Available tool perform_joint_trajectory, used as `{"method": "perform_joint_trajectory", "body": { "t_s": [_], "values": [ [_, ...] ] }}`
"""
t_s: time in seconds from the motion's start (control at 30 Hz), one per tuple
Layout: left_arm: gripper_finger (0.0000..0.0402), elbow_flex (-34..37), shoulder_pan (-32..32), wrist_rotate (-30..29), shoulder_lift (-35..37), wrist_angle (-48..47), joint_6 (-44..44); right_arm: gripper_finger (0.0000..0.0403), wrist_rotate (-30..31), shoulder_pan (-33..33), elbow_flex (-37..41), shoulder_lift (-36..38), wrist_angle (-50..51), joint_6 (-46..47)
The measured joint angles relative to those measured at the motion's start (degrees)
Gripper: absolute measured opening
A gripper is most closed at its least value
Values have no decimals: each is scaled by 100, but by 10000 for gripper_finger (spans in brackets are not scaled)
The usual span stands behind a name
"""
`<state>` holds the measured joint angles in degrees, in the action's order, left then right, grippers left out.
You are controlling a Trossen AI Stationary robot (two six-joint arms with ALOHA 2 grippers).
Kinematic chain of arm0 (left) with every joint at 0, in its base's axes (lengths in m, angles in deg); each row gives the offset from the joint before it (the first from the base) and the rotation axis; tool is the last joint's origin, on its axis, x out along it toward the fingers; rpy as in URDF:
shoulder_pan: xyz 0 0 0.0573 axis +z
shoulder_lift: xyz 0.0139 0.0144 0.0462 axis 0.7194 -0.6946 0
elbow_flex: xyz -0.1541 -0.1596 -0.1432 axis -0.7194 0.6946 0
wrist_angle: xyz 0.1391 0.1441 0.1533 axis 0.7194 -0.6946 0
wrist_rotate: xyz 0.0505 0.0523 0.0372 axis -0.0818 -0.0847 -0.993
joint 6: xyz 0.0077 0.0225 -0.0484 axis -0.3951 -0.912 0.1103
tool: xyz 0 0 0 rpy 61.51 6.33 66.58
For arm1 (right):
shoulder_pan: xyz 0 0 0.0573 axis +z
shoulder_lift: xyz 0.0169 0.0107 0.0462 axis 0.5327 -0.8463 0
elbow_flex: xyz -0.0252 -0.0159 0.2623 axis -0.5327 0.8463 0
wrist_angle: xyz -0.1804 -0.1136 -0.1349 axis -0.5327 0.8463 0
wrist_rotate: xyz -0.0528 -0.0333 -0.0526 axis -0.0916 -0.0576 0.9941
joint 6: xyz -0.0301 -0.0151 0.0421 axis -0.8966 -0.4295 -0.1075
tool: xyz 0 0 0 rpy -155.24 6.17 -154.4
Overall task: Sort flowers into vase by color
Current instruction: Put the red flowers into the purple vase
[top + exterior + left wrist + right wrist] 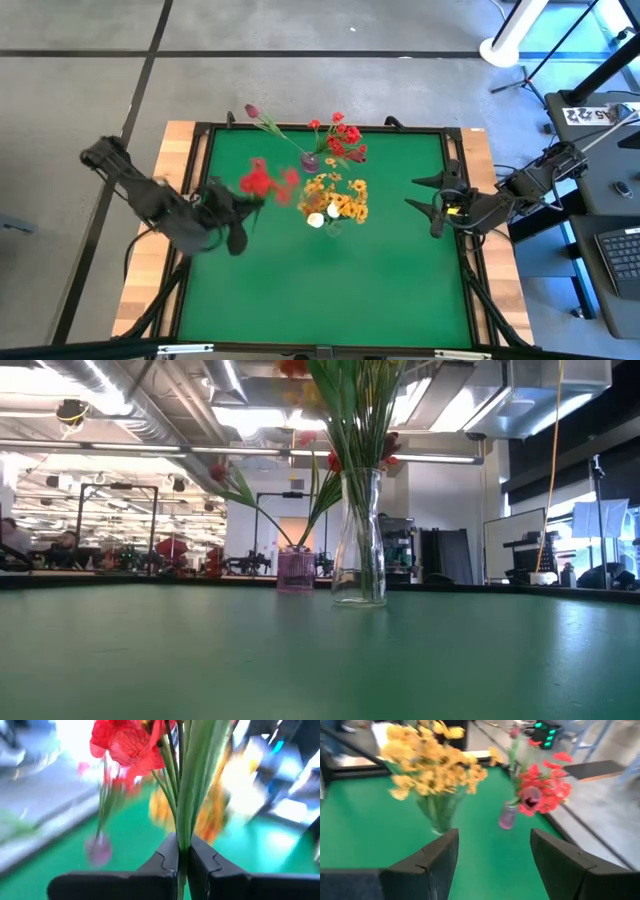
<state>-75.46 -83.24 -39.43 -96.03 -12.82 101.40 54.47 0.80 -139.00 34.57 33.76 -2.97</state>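
Left hand [238, 214] over the table's [330, 290] left half, arm bent in from the left edge, fingers [162, 862] clamped on green stems [187, 785] of a red flower [263, 180]. Stems upright between the fingers in the left wrist view, red bloom [127, 745] above them. Bloom lifted above the green surface, just left of the vases, blurred in the high view.

Right hand [433, 206] near the right edge, arm stretched in from the right, pointed toward the centre, fingers [437, 855] spread wide with nothing between them.

Clear vase [360, 540] at table centre, filled with yellow flowers [340, 195] and two white buds [316, 219]. Small purple vase [294, 571] just behind it, holding red blooms [345, 137] and one dark bud [252, 111] leaning out to the left on a long stem.
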Motion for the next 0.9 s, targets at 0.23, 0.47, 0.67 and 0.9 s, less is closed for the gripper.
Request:
{"method": "perform_joint_trajectory", "body": {
  "t_s": [0.23,0.47,0.67,0.9],
  "values": [
    [8,-4,815,1354,590,3324,-4095,246,759,-7,563,3,0,16],
    [7,-7,2804,3116,568,4096,-4992,246,811,-354,743,41,-12,18],
    [7,52,4637,5069,307,4022,-4521,246,710,-751,832,49,-9,-194],
    [8,677,6150,6563,-114,4729,-4348,246,1,-1255,833,48,-278,-669]
  ]
}}
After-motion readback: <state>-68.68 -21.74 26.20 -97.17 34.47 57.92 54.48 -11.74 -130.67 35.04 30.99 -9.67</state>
